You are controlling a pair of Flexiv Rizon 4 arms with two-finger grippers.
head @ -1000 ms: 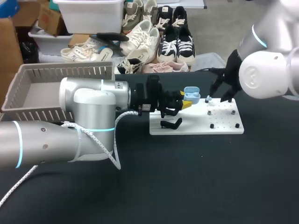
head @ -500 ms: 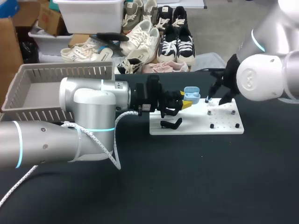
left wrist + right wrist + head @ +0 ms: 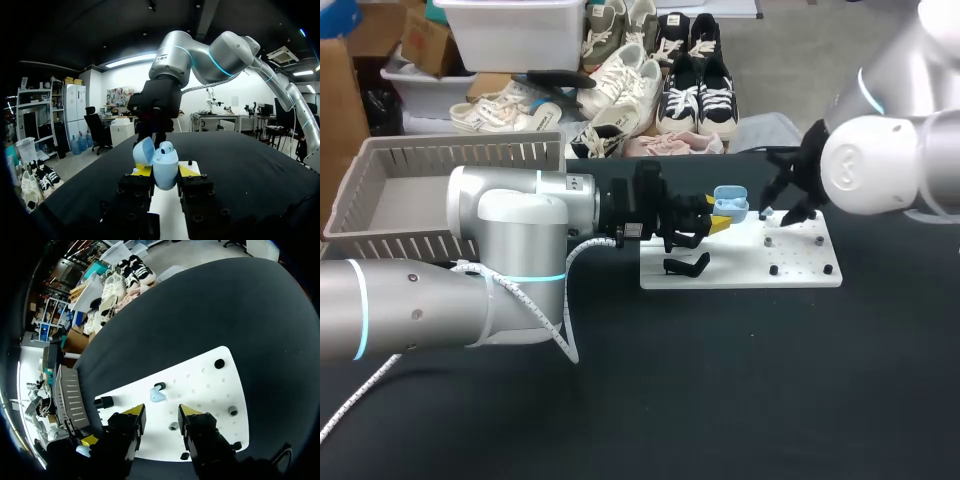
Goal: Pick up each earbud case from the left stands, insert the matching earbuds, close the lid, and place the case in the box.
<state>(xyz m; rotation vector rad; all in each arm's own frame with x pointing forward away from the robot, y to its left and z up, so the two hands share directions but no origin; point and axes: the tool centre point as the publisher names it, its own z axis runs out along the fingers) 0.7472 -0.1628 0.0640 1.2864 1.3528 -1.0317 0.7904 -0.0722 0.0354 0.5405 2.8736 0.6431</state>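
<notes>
- Light-blue plastic earbud case [image 3: 165,167]: likely light and slippery; left pincer [image 3: 165,171] clamps its lower body, lid open.
- Pale-blue earbud [image 3: 158,396]: tiny, take by its sides; right pincer [image 3: 161,412] partly open above it.

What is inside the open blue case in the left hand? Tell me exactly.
One earbud sits at the open mouth of the case in the left hand, beside the raised lid. The case walls hide the rest, so a second earbud cannot be confirmed.

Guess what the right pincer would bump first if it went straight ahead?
Probably the small light blue earbud on the white board, just ahead of the open right pincer. Depth is unclear, so it might touch the board beside it instead.
</notes>
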